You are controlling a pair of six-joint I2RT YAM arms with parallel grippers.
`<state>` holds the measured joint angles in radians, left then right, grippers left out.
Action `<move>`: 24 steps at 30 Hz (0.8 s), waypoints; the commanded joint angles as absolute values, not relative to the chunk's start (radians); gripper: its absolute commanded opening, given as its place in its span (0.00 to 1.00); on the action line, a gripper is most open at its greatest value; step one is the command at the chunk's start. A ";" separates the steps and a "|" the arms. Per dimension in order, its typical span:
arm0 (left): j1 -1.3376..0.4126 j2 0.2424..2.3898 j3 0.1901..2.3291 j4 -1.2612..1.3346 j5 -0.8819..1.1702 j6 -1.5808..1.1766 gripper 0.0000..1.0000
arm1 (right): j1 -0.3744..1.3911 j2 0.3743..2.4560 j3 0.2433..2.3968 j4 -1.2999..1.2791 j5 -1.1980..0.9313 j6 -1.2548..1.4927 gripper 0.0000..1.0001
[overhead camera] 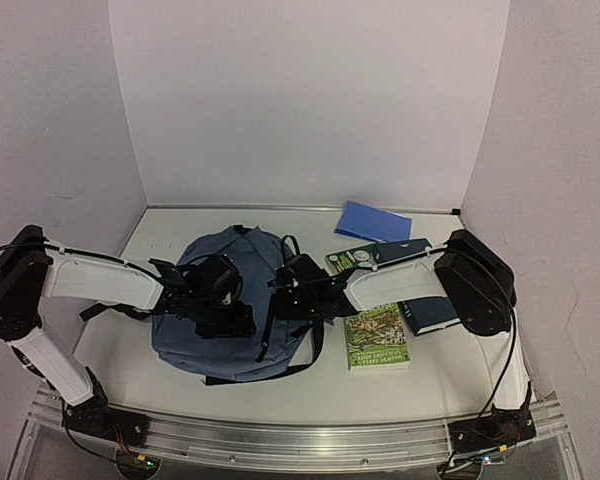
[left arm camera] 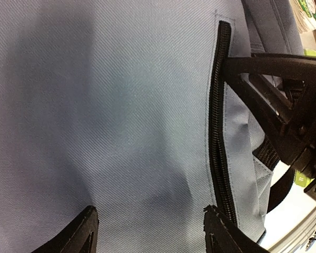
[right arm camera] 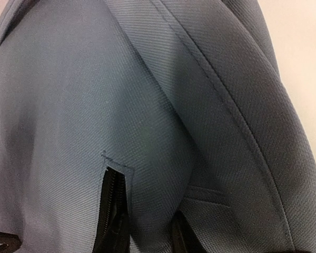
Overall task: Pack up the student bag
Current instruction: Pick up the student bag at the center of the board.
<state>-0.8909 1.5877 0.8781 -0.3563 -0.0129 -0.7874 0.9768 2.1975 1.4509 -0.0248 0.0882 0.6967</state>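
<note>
The student bag (overhead camera: 212, 300), slate-blue with black straps, lies flat at the table's middle left. My left gripper (overhead camera: 232, 320) is over its lower front. In the left wrist view this gripper (left arm camera: 150, 232) stands open, flat fabric between its fingertips (left arm camera: 84, 232), just left of a closed black zipper (left arm camera: 220, 132). My right gripper (overhead camera: 288, 292) is at the bag's right side. Seen from the right wrist, this gripper (right arm camera: 147, 237) pinches a bulging fold of bag fabric, one finger (right arm camera: 113, 232) at the zipper slit's end (right arm camera: 111, 184), the other finger (right arm camera: 184, 237) behind the fold.
To the right of the bag lie a green illustrated book (overhead camera: 377, 338), a dark book (overhead camera: 427, 312) partly under the right arm, another green book (overhead camera: 362, 258) and a flat blue notebook (overhead camera: 373, 221) near the back wall. White walls close in three sides.
</note>
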 commanded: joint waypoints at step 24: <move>-0.891 1.916 1.209 -0.522 -0.363 -0.779 0.94 | 0.967 2.192 1.252 0.174 -0.083 0.798 0.00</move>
<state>-0.8967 1.8660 1.1594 -0.4564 -0.2569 -0.7509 0.9547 2.1893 1.3013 0.2652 -0.0207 0.7877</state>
